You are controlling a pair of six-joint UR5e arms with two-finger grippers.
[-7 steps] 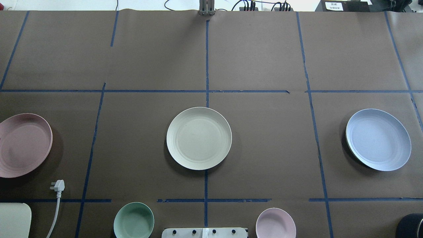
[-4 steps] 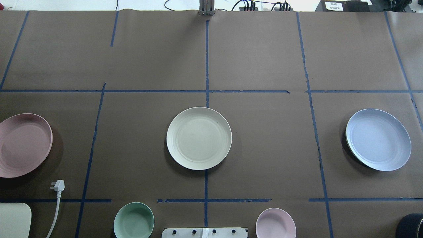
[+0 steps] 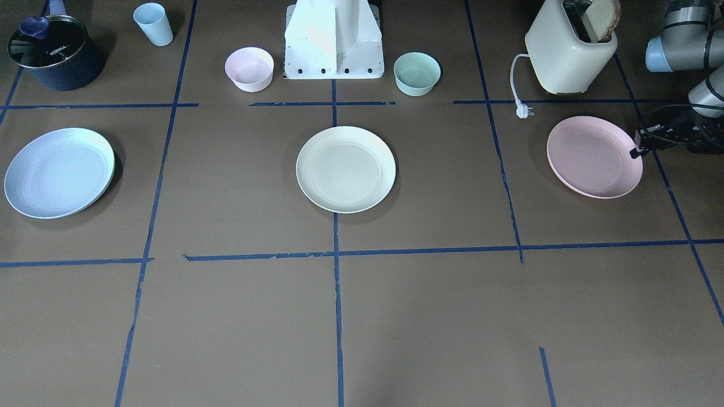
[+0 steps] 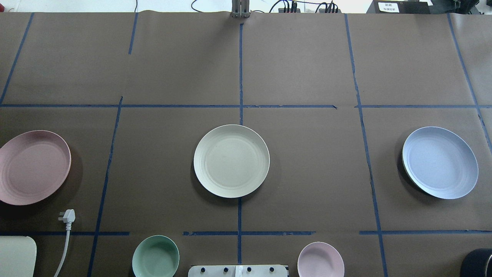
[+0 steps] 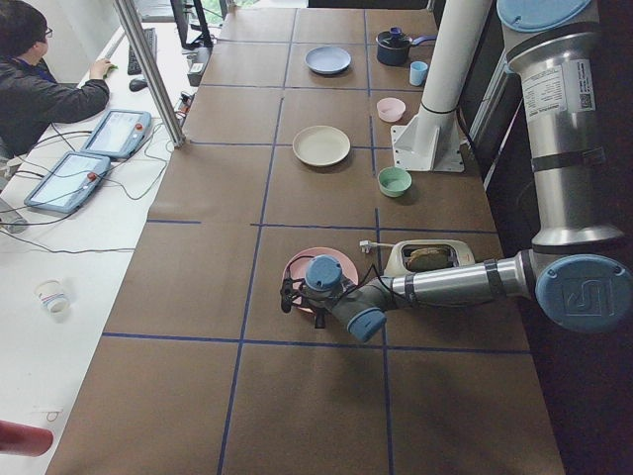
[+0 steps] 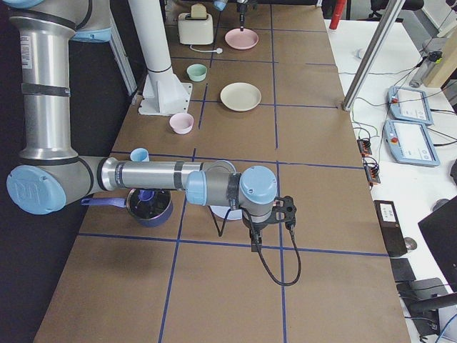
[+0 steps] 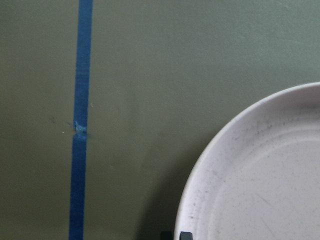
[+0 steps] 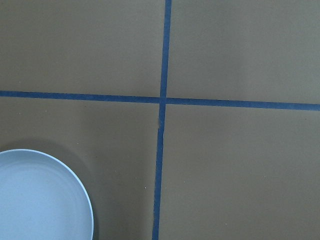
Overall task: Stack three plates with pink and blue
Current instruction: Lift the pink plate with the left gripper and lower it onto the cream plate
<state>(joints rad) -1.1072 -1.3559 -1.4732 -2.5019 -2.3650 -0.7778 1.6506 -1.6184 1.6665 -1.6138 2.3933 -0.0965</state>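
The left gripper (image 3: 634,151) is pinching the outer rim of the pale pink plate (image 3: 593,157), with its jaws closed on the edge. This plate is sitting at the robot's left end of the table (image 3: 441,316) and is casting a broad dark shadow in the overhead view. The cream plate (image 3: 346,168) is lying flat at the table's middle, across the centre blue tape line (image 3: 337,294), well apart from the other two. The light blue plate (image 3: 59,172) is resting at the robot's right end. The right gripper (image 6: 255,246) is hanging near it, over a tape crossing, but I cannot tell whether its jaws are apart or together. A cream toaster (image 3: 568,53) is standing near the pink plate, its white plug (image 3: 524,111) lying between them. A mint-green bowl (image 3: 417,73) and a small pink bowl (image 3: 249,69) are flanking the robot's base (image 3: 334,39).
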